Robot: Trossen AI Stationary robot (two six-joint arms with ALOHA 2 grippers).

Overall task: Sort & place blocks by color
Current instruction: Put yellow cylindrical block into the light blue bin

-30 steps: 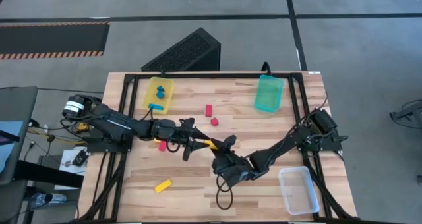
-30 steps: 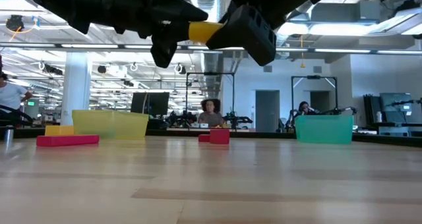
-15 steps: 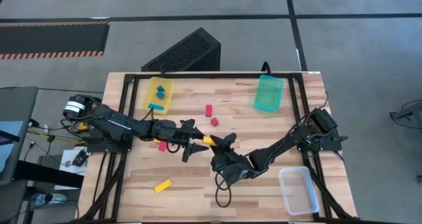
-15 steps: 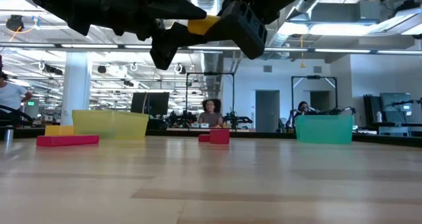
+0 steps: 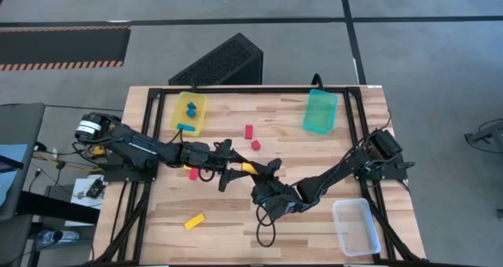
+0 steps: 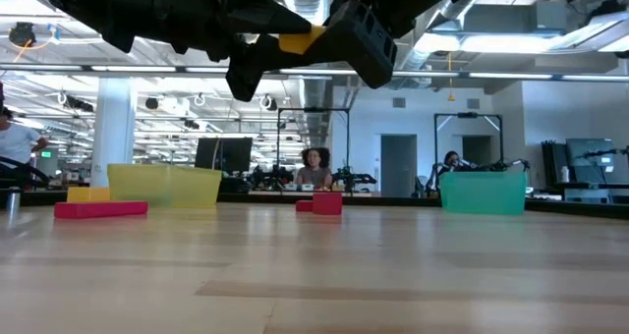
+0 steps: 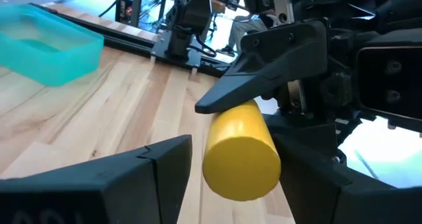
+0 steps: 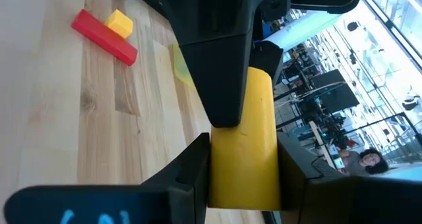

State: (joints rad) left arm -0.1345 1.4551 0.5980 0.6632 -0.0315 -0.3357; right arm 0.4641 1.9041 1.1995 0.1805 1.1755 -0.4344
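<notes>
The right tool [image 5: 259, 170] clamps a yellow cylinder [image 5: 247, 168], held level above the surface [image 5: 314, 157], its long axis pointing into the half-open left tool [image 5: 229, 166].

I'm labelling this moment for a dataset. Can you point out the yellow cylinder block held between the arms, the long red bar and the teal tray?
yellow cylinder block [image 7: 241, 159], left wrist view, on its round end face.
long red bar [image 6: 100, 209], low view, middle of its side.
teal tray [image 5: 321, 100], high view, on its rim.
</notes>
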